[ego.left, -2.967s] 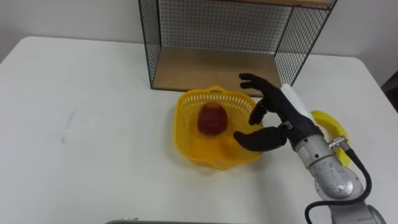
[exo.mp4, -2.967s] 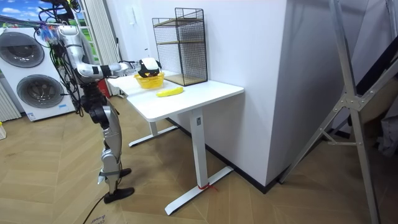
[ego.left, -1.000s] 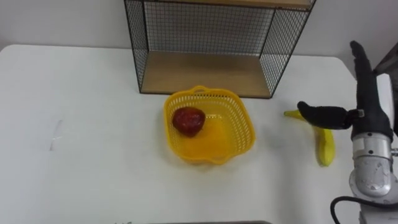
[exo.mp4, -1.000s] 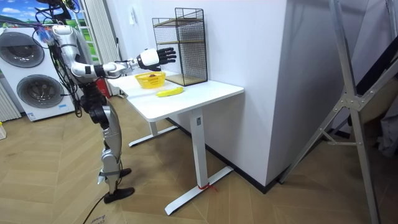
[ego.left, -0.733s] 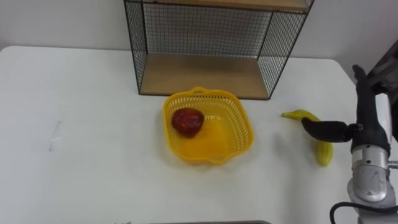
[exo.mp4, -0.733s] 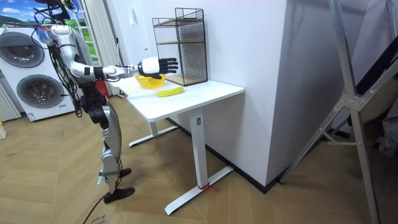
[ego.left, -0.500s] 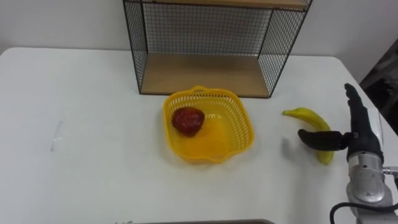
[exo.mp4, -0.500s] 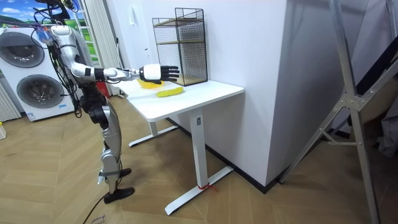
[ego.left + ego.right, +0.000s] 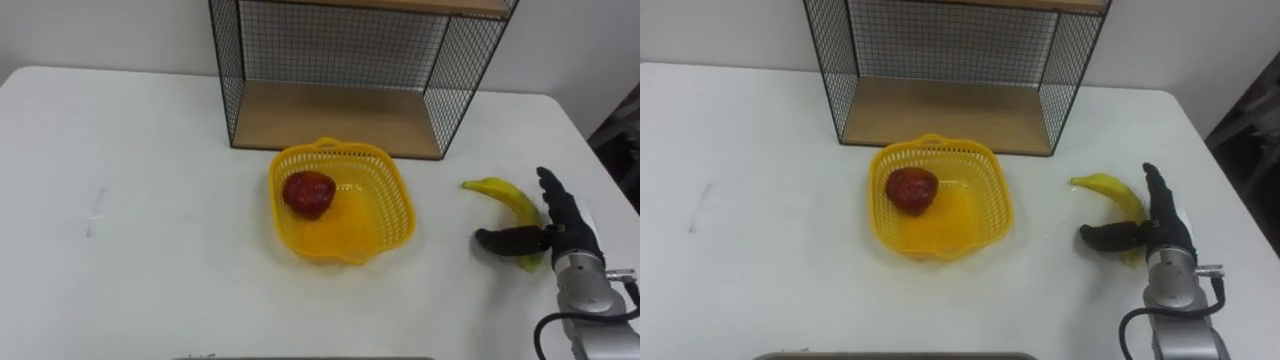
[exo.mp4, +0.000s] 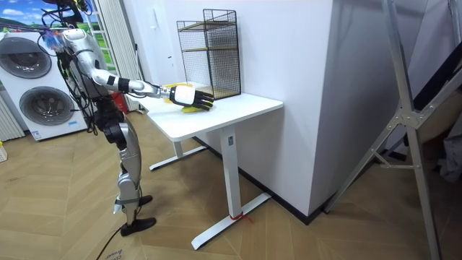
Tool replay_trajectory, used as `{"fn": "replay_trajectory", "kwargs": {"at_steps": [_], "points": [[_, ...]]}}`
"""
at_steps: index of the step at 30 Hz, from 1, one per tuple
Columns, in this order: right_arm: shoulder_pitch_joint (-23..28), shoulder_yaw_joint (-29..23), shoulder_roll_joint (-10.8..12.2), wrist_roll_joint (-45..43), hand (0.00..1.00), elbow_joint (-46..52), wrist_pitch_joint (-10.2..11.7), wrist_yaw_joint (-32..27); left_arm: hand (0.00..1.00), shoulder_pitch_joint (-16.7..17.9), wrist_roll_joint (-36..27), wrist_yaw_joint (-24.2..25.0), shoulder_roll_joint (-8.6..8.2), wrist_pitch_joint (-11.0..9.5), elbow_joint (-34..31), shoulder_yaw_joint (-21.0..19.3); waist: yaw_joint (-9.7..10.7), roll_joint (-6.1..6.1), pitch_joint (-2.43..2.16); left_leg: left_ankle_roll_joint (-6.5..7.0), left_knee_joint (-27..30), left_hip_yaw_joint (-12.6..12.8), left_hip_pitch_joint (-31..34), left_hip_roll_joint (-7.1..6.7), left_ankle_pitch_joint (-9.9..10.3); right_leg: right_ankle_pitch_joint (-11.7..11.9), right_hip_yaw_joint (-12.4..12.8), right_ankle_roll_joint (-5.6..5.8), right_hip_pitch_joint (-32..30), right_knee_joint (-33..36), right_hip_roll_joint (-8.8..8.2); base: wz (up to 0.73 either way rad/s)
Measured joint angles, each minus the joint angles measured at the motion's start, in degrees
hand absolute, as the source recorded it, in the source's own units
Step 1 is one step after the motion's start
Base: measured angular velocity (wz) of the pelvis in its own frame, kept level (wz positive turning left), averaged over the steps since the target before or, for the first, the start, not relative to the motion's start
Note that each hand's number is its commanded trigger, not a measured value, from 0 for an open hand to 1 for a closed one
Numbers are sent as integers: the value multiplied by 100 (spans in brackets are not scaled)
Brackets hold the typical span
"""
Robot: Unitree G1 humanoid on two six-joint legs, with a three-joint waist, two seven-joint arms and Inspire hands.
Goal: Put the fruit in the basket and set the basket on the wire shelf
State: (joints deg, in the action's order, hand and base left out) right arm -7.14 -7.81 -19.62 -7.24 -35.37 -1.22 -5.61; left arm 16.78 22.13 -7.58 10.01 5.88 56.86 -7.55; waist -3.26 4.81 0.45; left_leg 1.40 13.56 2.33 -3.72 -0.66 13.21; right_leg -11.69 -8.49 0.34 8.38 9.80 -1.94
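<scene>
Right of the basket (image 9: 333, 149), our right hand (image 9: 558, 222) is at the banana (image 9: 500, 192), fingers spread; next we must grasp it.

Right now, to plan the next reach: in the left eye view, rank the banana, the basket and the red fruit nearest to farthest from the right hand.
1. Curved yellow banana, far right, by the right hand.
2. Yellow plastic mesh basket, centre, left of the hand.
3. Round red fruit, in the basket's left half.
</scene>
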Motion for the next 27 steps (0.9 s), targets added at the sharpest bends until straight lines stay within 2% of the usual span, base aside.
{"fn": "replay_trajectory", "kwargs": {"at_steps": [1, 7, 11, 14, 15, 16, 17, 27], "points": [[-91, 1, -71, 35, 0, -197, 23, 84, 0, 3, -5, 0, 6, 0, 0, -22, 1, 1, 1, 0, 4, 3, -1, -1, 0, 0, -19, 0, 12, 0, -1, 5], [-220, -3, -166, 69, 0, -617, 49, 360, 0, -9, 1, 24, 20, 3, 10, -116, -21, 16, -18, -1, 67, -97, -10, -6, 1, 0, -155, 0, 73, -7, -2, 9], [-438, -24, -198, -15, 0, -972, 74, 513, 0, -72, 6, 78, 21, 17, 67, -170, -19, 3, -19, -2, 119, -137, 16, -5, 4, 6, -182, -8, 80, 2, -2, 3], [-631, -21, -272, -28, 0, -1379, 144, 659, 0, -95, -2, 102, 21, 61, 136, -186, -25, -20, -38, -3, 134, -164, -6, -6, 4, 16, -186, -13, 118, 3, 2, 2], [-672, -21, -303, -59, 7, -1486, 166, 722, 0, -111, 1, 103, 21, 75, 173, -186, -26, -21, -38, -3, 146, -179, -20, -7, 4, 17, -206, -13, 146, 2, 2, 9], [-729, -23, -316, -84, 82, -1628, 187, 757, 0, -126, 2, 103, 20, 106, 205, -186, -17, -20, -40, -3, 172, -212, -26, -10, 5, 17, -242, -13, 174, 1, 1, 11], [-747, -22, -326, -106, 100, -1688, 188, 771, 0, -145, 2, 103, 21, 120, 238, -186, -16, -18, -41, -4, 179, -235, -26, -12, 5, 17, -261, -13, 187, 0, 2, 16], [-769, 21, -542, -251, 100, -1935, 157, 785, 0, -334, 7, 104, 25, 242, 390, -179, -80, 0, -45, -42, 218, -334, -49, -4, -18, 30, -416, -34, 282, -10, 19, 6]]}}
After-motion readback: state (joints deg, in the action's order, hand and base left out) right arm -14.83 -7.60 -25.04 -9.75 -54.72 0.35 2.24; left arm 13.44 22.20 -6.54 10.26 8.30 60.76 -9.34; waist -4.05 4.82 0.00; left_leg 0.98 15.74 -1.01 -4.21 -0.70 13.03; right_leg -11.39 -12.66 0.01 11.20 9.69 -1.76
